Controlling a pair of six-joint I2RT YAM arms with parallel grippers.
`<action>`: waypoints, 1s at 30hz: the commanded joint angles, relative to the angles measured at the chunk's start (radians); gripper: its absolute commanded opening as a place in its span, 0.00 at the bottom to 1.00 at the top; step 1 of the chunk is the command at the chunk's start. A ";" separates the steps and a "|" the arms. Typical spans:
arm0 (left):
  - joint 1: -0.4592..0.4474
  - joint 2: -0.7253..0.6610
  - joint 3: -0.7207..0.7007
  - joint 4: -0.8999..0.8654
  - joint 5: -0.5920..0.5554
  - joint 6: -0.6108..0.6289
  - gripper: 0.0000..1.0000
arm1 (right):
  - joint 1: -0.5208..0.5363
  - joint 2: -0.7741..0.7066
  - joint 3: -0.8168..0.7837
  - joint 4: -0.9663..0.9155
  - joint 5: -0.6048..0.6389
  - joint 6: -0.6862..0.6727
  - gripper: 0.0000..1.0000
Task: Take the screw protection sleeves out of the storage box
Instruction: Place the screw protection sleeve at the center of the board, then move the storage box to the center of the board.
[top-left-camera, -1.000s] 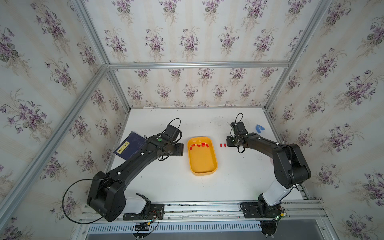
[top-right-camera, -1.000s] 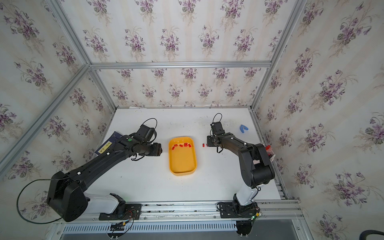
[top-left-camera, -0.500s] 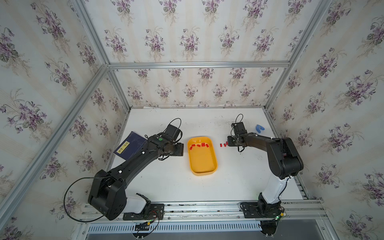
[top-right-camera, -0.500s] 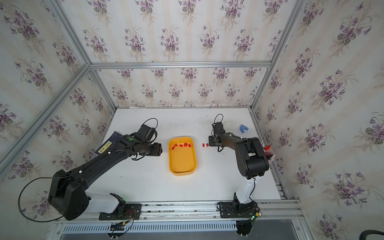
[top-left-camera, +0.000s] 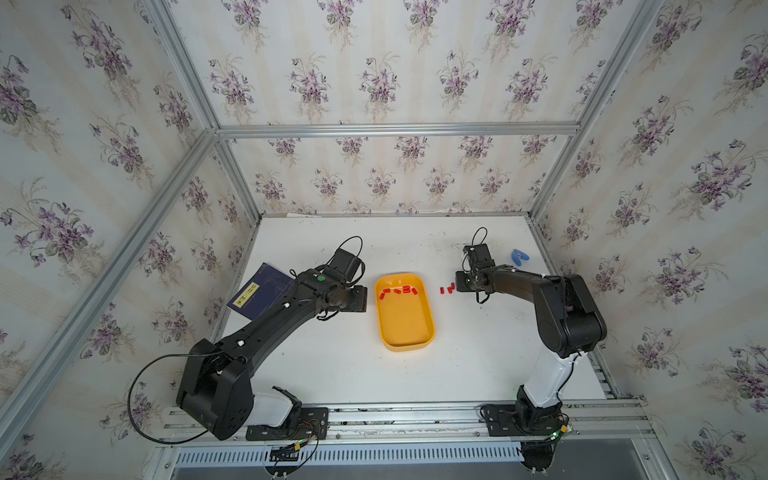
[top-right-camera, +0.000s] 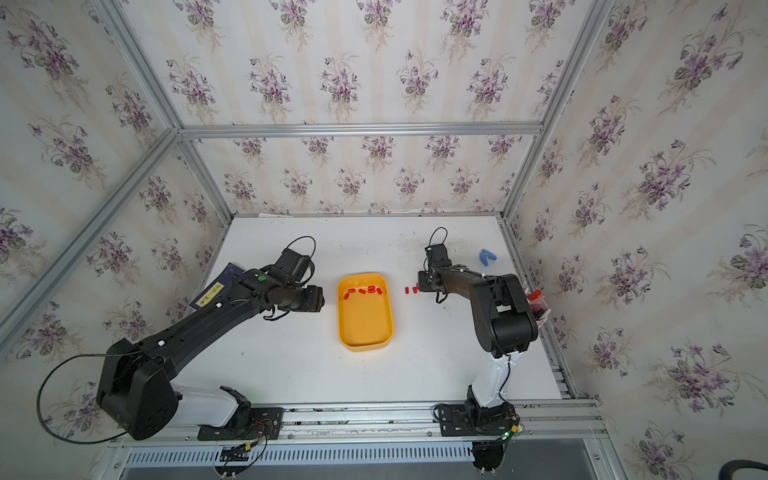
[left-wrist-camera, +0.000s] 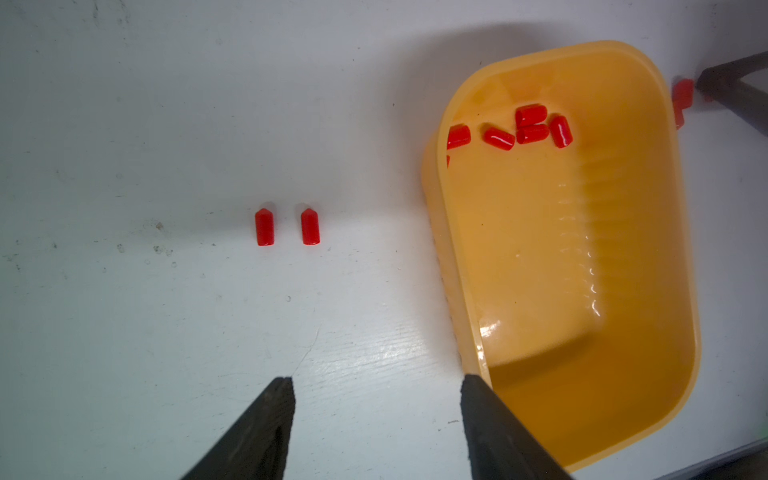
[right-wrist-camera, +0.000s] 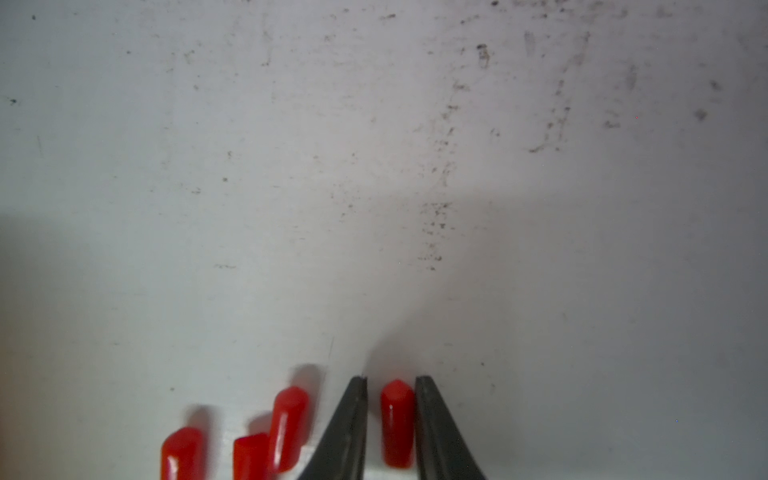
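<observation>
Several tiny red plastic screw sleeves (top-left-camera: 442, 290) lay out on white worktop (top-left-camera: 415, 374); about six were left in shallow yellow-orange plastic storage box (top-left-camera: 407, 324). Right gripper (right-wrist-camera: 390, 379) stood slightly parted around one; left gripper (left-wrist-camera: 377, 377) apart, empty.

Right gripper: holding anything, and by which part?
Nothing is gripped. A screw protection sleeve sits between the right gripper's parted jaws, a gap showing on one side.

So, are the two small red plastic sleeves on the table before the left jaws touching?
Apart. Left wrist view shows bare table between one sleeve and the other sleeve.
</observation>
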 joint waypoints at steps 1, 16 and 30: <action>0.000 -0.005 0.005 -0.008 -0.011 0.006 0.68 | 0.000 -0.014 0.009 -0.013 0.002 0.006 0.26; -0.017 0.000 0.029 -0.018 0.007 -0.003 0.68 | -0.009 -0.113 0.021 -0.043 0.002 0.020 0.28; -0.129 0.167 0.208 -0.125 0.022 -0.117 0.65 | -0.007 -0.268 0.008 -0.095 -0.123 0.102 0.28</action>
